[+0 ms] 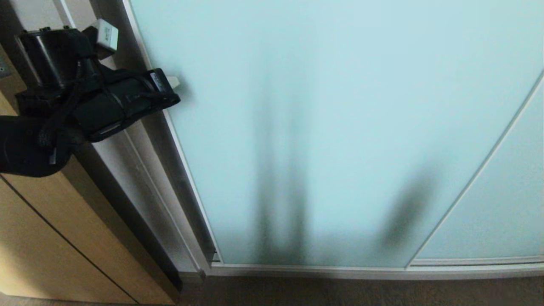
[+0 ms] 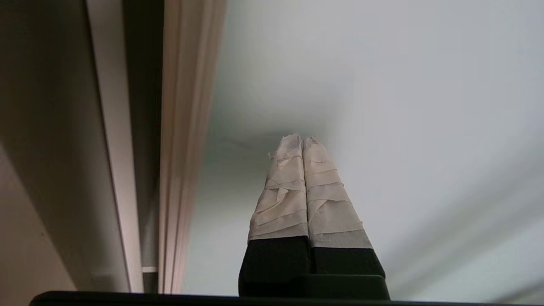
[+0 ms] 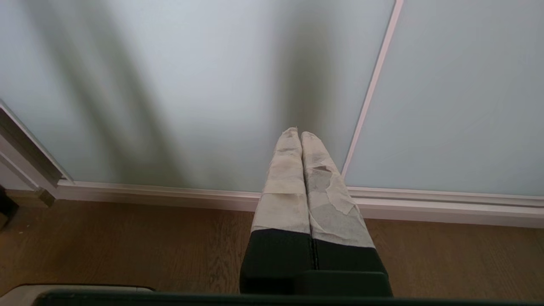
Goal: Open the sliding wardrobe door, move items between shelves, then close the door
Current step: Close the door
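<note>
The sliding wardrobe door (image 1: 340, 127) is seen shut, nothing yet moved, with the closed left end effector (image 1: 173, 81) pressed at its edge, empty.

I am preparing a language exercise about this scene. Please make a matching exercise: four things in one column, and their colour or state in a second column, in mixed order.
1. sliding wardrobe door
2. left gripper
3. right gripper
4. floor

a. brown wood
b. frosted pale aqua, closed
c. shut, tips at the glass near the door's frame edge
d. shut, pointing at the door's bottom rail

Pairs: 1-b, 2-c, 3-d, 4-a
</note>
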Robot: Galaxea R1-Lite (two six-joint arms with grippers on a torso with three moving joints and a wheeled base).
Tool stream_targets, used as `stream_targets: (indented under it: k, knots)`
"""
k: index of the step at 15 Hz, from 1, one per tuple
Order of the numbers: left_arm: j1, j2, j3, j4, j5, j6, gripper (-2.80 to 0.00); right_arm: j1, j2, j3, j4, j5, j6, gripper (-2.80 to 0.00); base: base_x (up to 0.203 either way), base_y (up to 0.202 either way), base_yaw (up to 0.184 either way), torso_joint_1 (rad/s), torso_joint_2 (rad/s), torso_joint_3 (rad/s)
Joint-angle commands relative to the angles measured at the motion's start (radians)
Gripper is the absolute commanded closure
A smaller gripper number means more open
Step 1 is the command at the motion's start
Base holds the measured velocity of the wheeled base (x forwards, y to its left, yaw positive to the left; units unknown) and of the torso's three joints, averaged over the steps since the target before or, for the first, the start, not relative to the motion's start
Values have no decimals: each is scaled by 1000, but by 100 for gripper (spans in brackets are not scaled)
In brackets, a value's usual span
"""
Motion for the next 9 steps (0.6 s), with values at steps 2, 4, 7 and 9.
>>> stream_targets:
  k: [2, 4, 7, 9]
  knots:
    - [25, -28, 10, -9, -7, -3, 0, 0, 1, 0, 0, 0, 0, 0, 0, 0, 0, 0, 0, 0]
    - [43, -28, 12, -10, -8, -3, 0, 0, 1, -1, 0, 0, 0, 0, 0, 0, 0, 0, 0, 0]
    - [53, -25, 18, -10, -8, -3, 0, 0, 1, 0, 0, 0, 0, 0, 0, 0, 0, 0, 0, 0]
    - [57, -61, 34, -4, -28, -4, 0, 0, 0, 0, 0, 0, 0, 0, 0, 0, 0, 0, 0, 0]
